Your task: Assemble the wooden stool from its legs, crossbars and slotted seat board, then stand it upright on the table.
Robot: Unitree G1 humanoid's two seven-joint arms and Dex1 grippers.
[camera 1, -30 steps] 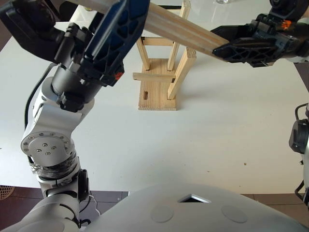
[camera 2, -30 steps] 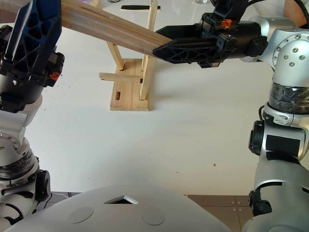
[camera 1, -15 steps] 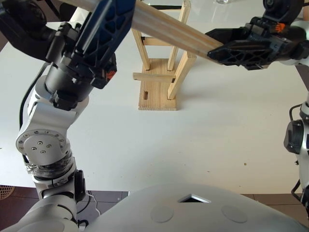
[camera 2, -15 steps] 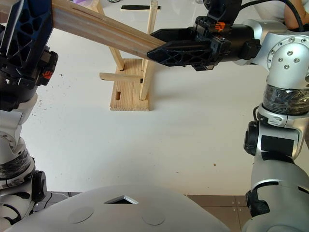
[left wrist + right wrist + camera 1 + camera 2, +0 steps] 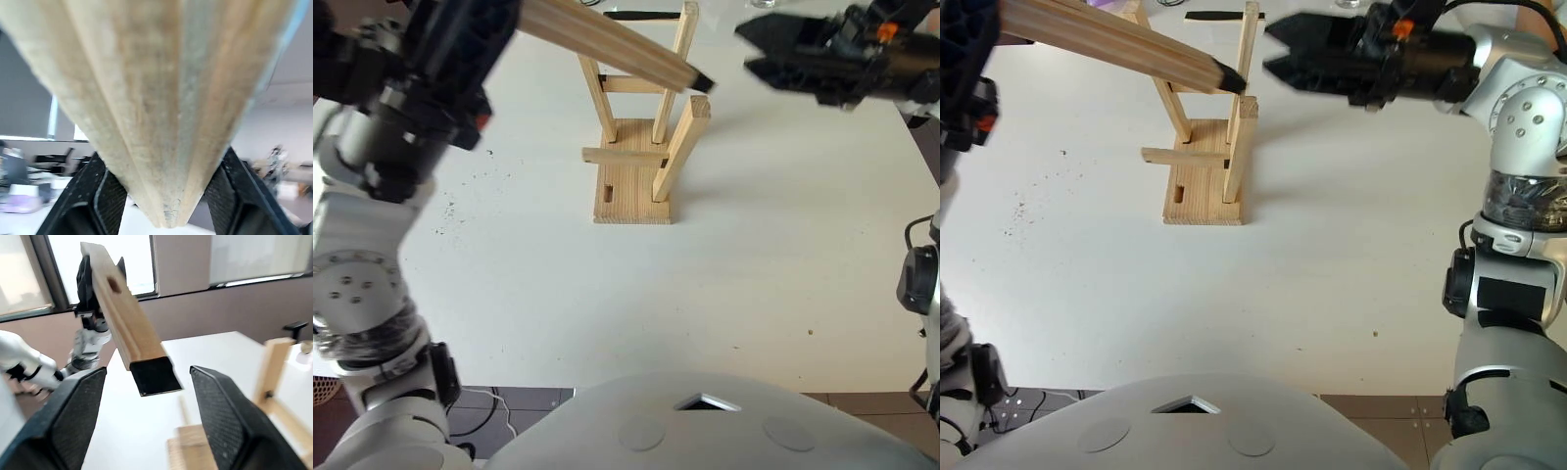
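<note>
Left eye view: three legs [image 5: 683, 147] and crossbars [image 5: 625, 155] stand in the seat board [image 5: 631, 204], left gripper [image 5: 470, 24] clamps the last leg [image 5: 626, 49], right gripper [image 5: 746, 47] gapes empty; fitting and uprighting remain.

no readable text, labels, numbers or signs appear on anything here.

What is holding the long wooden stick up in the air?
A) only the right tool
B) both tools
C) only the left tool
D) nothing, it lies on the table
C: the left tool is shut on the long wooden stick, while the right tool is open and apart from the stick's dark end.
</note>
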